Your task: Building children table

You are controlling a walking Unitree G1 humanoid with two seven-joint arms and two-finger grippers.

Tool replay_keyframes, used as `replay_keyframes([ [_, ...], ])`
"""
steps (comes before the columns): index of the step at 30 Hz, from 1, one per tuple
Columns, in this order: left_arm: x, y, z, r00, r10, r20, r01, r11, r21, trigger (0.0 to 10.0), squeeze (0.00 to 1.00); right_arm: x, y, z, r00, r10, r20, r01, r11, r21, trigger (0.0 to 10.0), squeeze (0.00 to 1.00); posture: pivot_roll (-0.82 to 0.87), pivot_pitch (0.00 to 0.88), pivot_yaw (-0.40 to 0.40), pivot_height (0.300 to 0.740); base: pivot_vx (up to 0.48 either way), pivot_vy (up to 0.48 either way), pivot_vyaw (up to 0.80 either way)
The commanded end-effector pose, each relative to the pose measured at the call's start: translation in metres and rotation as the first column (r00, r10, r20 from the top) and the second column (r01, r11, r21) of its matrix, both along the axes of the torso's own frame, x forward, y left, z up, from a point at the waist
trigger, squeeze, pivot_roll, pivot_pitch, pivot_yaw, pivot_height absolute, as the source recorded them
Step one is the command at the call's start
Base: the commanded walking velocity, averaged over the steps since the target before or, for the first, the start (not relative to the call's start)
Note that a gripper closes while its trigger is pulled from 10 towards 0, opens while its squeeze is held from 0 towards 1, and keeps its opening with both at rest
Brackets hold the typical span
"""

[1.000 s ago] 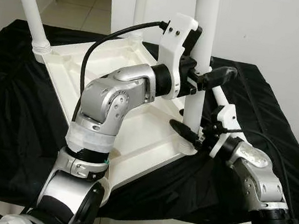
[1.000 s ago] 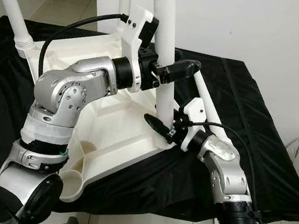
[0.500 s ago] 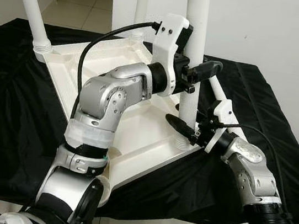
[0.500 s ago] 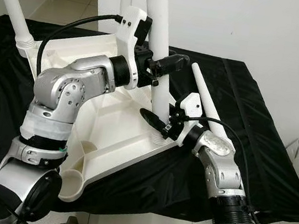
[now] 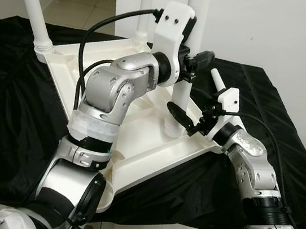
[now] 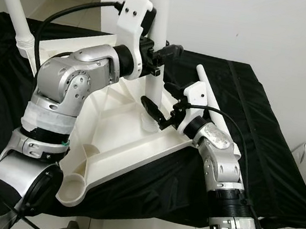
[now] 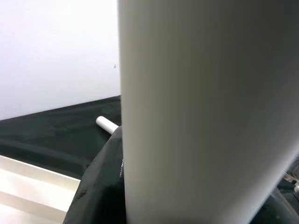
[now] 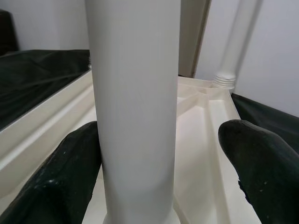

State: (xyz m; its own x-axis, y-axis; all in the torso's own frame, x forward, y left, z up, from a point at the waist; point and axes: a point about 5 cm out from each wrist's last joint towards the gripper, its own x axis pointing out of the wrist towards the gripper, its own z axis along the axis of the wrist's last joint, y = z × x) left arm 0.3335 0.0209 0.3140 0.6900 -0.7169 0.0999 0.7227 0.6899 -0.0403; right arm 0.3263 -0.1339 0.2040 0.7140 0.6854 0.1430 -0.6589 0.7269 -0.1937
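1. We see the left gripper [image 5: 196, 69] clamped on the upright white table leg [image 5: 181, 93], now shifted inward from the tabletop's [image 5: 62, 67] right corner.
2. We judge seating unfinished: the right gripper [image 5: 189, 119] brackets its base, spread wide.
3. Smooth matte plastic; black cloth [image 5: 3, 127]; spare leg [image 5: 217, 81] beside.

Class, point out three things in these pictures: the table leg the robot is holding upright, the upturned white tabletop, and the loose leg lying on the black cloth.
held table leg [image 5: 180, 98], left eye view, on its lower shaft
tabletop [image 5: 138, 138], left eye view, on its bare underside
loose leg [image 6: 202, 77], right eye view, on its tapered end
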Motion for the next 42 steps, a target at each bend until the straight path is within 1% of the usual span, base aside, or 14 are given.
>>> replay_keyframes([
  [1, -0.001, -0.004, 0.011, 0.998, 0.028, 0.050, -0.028, 1.000, 0.009, 10.0, 0.00, 0.004, -0.002, -0.006, 0.998, -0.065, -0.023, 0.064, 0.998, -0.021, 10.0, 1.00, 0.10, 0.000, -0.066, 0.740, 0.000, 0.000, 0.00],
  [3, 0.001, -0.005, 0.022, 0.991, 0.104, 0.089, -0.105, 0.994, 0.012, 10.0, 0.00, 0.009, 0.013, -0.007, 0.990, -0.140, -0.022, 0.139, 0.990, -0.028, 10.0, 1.00, 0.10, 0.000, -0.063, 0.740, 0.000, 0.000, 0.00],
  [4, 0.001, -0.006, 0.027, 0.985, 0.132, 0.108, -0.134, 0.991, 0.012, 10.0, 0.00, 0.010, 0.019, -0.007, 0.986, -0.164, -0.019, 0.163, 0.986, -0.035, 10.0, 0.87, 0.10, 0.000, -0.063, 0.740, 0.000, 0.000, 0.00],
  [5, 0.001, -0.006, 0.027, 0.985, 0.132, 0.108, -0.134, 0.991, 0.012, 10.0, 0.00, 0.010, 0.019, -0.007, 0.986, -0.164, -0.019, 0.163, 0.986, -0.035, 10.0, 0.87, 0.10, 0.000, -0.063, 0.740, 0.000, 0.000, 0.00],
  [6, 0.001, -0.007, 0.029, 0.982, 0.150, 0.119, -0.152, 0.988, 0.013, 10.0, 0.00, 0.011, 0.025, -0.008, 0.982, -0.185, -0.018, 0.185, 0.982, -0.039, 10.0, 0.00, 0.10, 0.000, -0.063, 0.740, 0.000, 0.000, 0.00],
  [11, -0.002, -0.013, 0.035, 0.975, 0.188, 0.122, -0.187, 0.982, -0.016, 10.0, 0.00, 0.022, 0.043, -0.012, 0.944, -0.326, -0.052, 0.324, 0.945, -0.041, 10.0, 0.00, 0.11, 0.000, -0.067, 0.740, 0.000, 0.000, 0.00],
  [18, -0.001, -0.014, 0.037, 0.972, 0.207, 0.111, -0.205, 0.978, -0.031, 10.0, 0.00, 0.029, 0.060, -0.009, 0.909, -0.416, -0.019, 0.415, 0.908, -0.058, 10.0, 0.00, 0.12, 0.000, -0.062, 0.740, 0.000, 0.000, 0.00],
  [22, -0.004, -0.018, 0.039, 0.971, 0.214, 0.104, -0.211, 0.977, -0.039, 10.0, 0.00, 0.034, 0.067, 0.002, 0.876, -0.483, -0.009, 0.483, 0.876, -0.002, 10.0, 0.00, 0.12, 0.000, -0.063, 0.740, 0.000, 0.000, 0.00],
  [35, 0.002, -0.016, 0.033, 0.973, 0.212, 0.090, -0.209, 0.977, -0.048, 10.0, 0.00, 0.031, 0.077, 0.012, 0.870, -0.489, 0.054, 0.488, 0.872, 0.032, 10.0, 0.00, 0.11, 0.000, -0.067, 0.740, 0.000, 0.000, 0.00],
  [36, 0.003, -0.016, 0.032, 0.973, 0.211, 0.088, -0.208, 0.977, -0.049, 10.0, 0.00, 0.031, 0.077, 0.012, 0.871, -0.488, 0.059, 0.487, 0.873, 0.035, 8.5, 0.00, 0.11, 0.000, -0.067, 0.740, 0.000, 0.000, 0.00],
  [37, 0.003, -0.016, 0.032, 0.974, 0.210, 0.087, -0.206, 0.977, -0.051, 10.0, 0.00, 0.031, 0.077, 0.013, 0.871, -0.487, 0.062, 0.486, 0.873, 0.036, 5.1, 0.00, 0.10, 0.000, -0.068, 0.740, 0.000, 0.000, 0.00],
  [40, 0.003, -0.016, 0.032, 0.974, 0.210, 0.087, -0.206, 0.977, -0.052, 10.0, 0.00, 0.030, 0.077, 0.013, 0.871, -0.488, 0.067, 0.486, 0.873, 0.036, 5.1, 0.00, 0.10, 0.000, -0.069, 0.740, 0.000, 0.000, 0.00],
  [41, 0.002, -0.017, 0.033, 0.974, 0.210, 0.087, -0.206, 0.977, -0.054, 10.0, 0.00, 0.030, 0.077, 0.013, 0.870, -0.488, 0.071, 0.487, 0.873, 0.034, 3.6, 0.00, 0.10, 0.000, -0.071, 0.740, 0.000, 0.000, 0.00],
  [42, 0.002, -0.017, 0.033, 0.974, 0.210, 0.087, -0.206, 0.977, -0.054, 10.0, 0.00, 0.030, 0.077, 0.013, 0.870, -0.488, 0.071, 0.487, 0.873, 0.034, 3.6, 0.00, 0.10, 0.000, -0.071, 0.740, 0.000, 0.000, 0.00],
])
